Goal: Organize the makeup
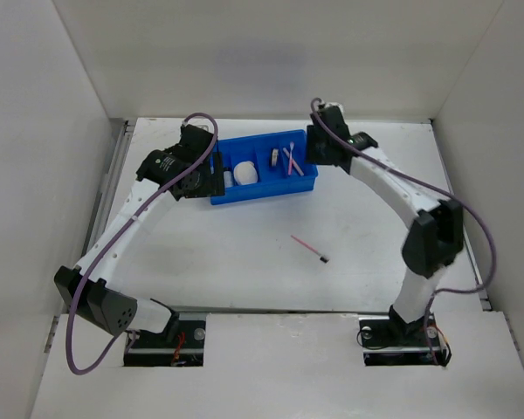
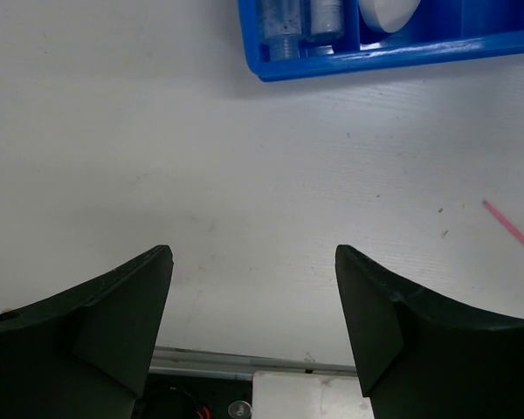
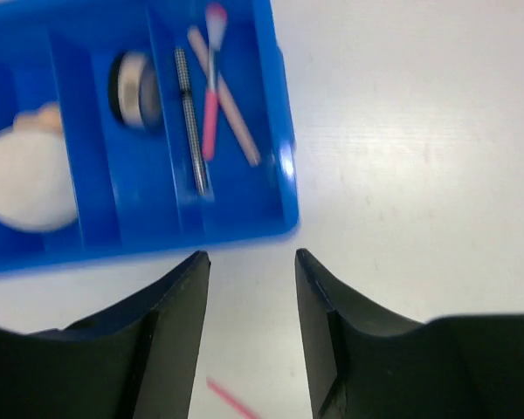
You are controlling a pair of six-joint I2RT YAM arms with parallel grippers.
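In the top view, the blue tray [image 1: 264,194] sits upper centre, with the left gripper [image 1: 211,181] at its left end and the right gripper [image 1: 315,150] at its right end. You cannot read the jaws from here. One pink thin tool [image 1: 310,248] lies alone on the table [image 1: 244,271], below and right of the tray, well apart from both grippers.

In the left wrist view, your left gripper [image 2: 251,262] is spread wide and empty. Two clear vials [image 2: 301,22] lie in the tray at the top edge.

In the right wrist view, your right gripper [image 3: 250,262] is parted and empty, just below the tray's wall. Inside lie the black jar [image 3: 133,87], dark pencil [image 3: 190,122] and cream puff [image 3: 26,183].

The stray tool looks light, stiff and thin. Pinch it mid-shaft, fingers across it, low to the table, and expect it to roll or skid.
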